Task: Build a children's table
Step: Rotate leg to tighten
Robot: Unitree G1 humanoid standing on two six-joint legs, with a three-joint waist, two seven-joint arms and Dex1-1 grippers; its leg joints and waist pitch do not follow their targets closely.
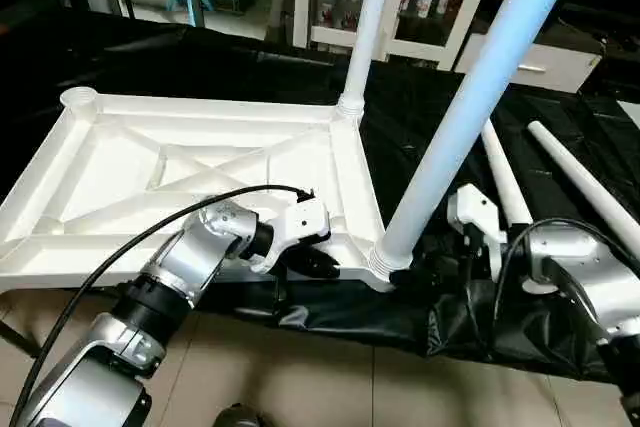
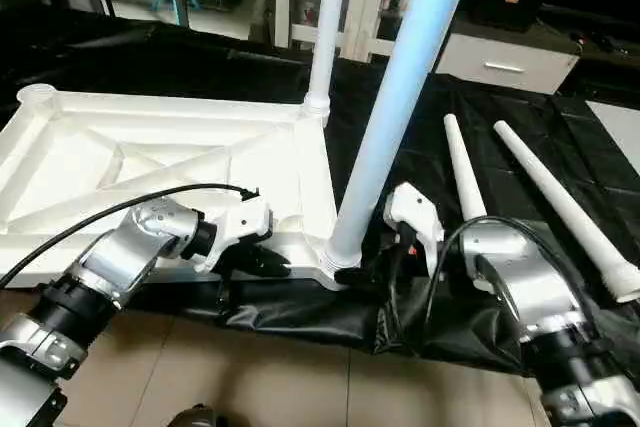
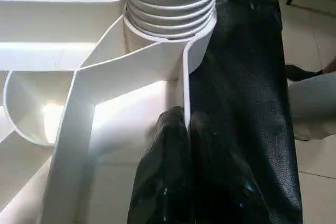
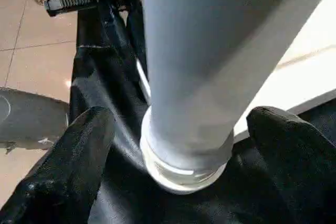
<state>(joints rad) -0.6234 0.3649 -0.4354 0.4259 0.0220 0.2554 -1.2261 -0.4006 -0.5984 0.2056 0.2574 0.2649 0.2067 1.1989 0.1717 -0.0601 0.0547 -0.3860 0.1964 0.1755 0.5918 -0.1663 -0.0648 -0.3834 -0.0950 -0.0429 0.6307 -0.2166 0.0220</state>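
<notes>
**Near leg leans in its socket while nothing grips it**

The tabletop lies upside down on the black-covered surface, its ribbed underside facing up and its near edge right at the surface's front edge, above the tiled floor. A shove on that edge could slide it towards the drop.

Two legs stand in the right-hand corner sockets. The far leg looks upright. The near leg tilts clearly to the right, and several thread rings show above its socket, so I judge it only partly screwed in. Turned at that angle it may cross-thread or jam; left alone it may topple out.

Two loose legs lie on the cloth to the right, near the right forearm; a swing of that arm could roll them off.

The right tool stands wide, one finger on either side of the near leg's base, seemingly without pressing it. If it closes off-centre it could push the leg further over.

The left tool is pinched narrow against the tabletop's near rim beside that socket; whether the rim sits between its fingers I cannot tell. A slip there would let the tabletop twist as the leg is turned.
</notes>
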